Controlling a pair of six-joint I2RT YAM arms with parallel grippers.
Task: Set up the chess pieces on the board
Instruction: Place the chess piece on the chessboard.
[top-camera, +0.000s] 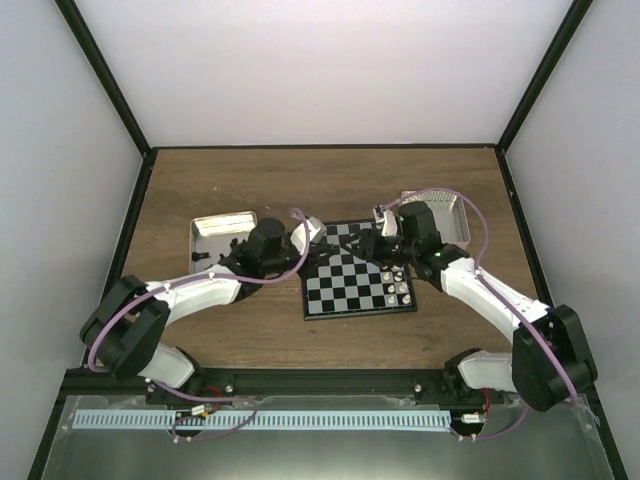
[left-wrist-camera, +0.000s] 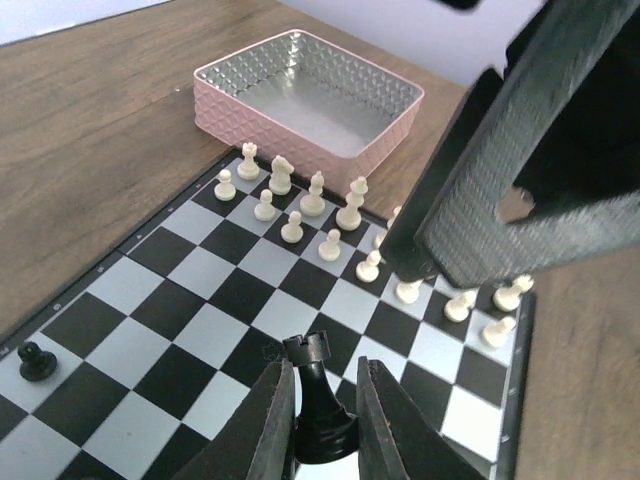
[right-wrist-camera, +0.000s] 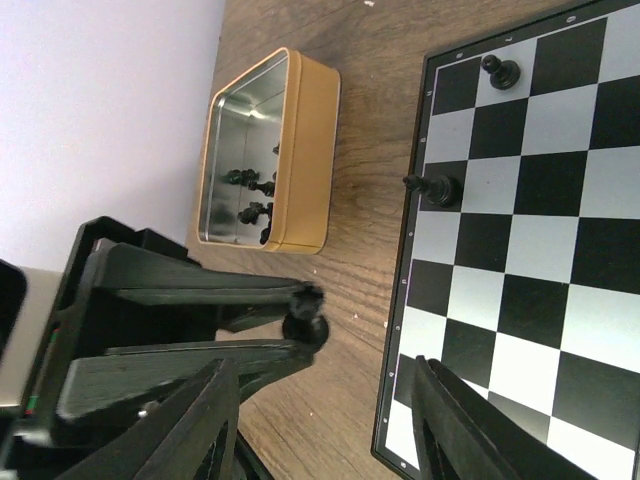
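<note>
While my left end effector (left-wrist-camera: 318, 430) clamps a black rook (left-wrist-camera: 310, 380) by the edge of the board (left-wrist-camera: 150, 330), my right end effector (right-wrist-camera: 325, 430) hangs apart, empty.

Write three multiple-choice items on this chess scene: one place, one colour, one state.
1. The spare black chessmen lie in: A. the gold rectangular metal tin; B. a glass bowl; C. a cloth bag.
2. The empty diamond-patterned metal tin is: A. blue; B. pink; C. green.
3. The left gripper is: A. open and empty; B. shut on a white pawn; C. shut on a black chess piece.
Answers: 1 A, dark pieces show inside that tin; 2 B, its walls are pink; 3 C, its fingers clamp the dark piece.
</note>
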